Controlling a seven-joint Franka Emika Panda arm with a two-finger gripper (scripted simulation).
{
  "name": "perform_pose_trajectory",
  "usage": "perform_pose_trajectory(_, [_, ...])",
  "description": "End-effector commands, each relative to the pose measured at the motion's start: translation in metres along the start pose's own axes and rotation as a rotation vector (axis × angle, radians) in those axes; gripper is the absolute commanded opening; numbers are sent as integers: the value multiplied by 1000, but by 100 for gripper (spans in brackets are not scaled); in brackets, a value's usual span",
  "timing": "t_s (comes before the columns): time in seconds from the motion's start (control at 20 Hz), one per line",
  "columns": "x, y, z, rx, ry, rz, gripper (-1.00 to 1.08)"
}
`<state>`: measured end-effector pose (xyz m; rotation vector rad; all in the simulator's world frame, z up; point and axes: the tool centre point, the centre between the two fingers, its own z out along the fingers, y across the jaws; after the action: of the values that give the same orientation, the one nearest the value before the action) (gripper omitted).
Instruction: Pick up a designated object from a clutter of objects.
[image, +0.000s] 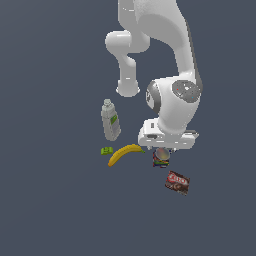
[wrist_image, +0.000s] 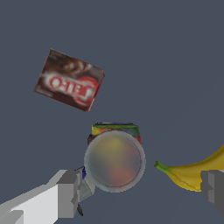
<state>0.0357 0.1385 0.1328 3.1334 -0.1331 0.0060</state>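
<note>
— Dark grey floor (image: 50, 210) all round, and the clutter sits in a small huddle under the arm. Where's the can?

— The can (wrist_image: 114, 158) stands upright, right beneath the gripper (wrist_image: 140, 191). From the can in the wrist view, the brown-red box (wrist_image: 69, 80) lies off at eleven o'clock and the banana (wrist_image: 194, 171) near three.

— Grabbed yet?

— No. The jaws are spread wide, above it, not touching. I'd say reaching isn't done; lowering over the can, closing and lifting remain.
</note>
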Motion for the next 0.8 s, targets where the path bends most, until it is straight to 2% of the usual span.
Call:
perform_pose_trajectory(0.0, [-2,-9,13,3,-1,10,100])
perform_pose_trajectory(0.5, [-6,-16,27,4,-5,16,100])
perform_pose_trajectory(0.75, [-6,-17,46,5,-5,16,100])
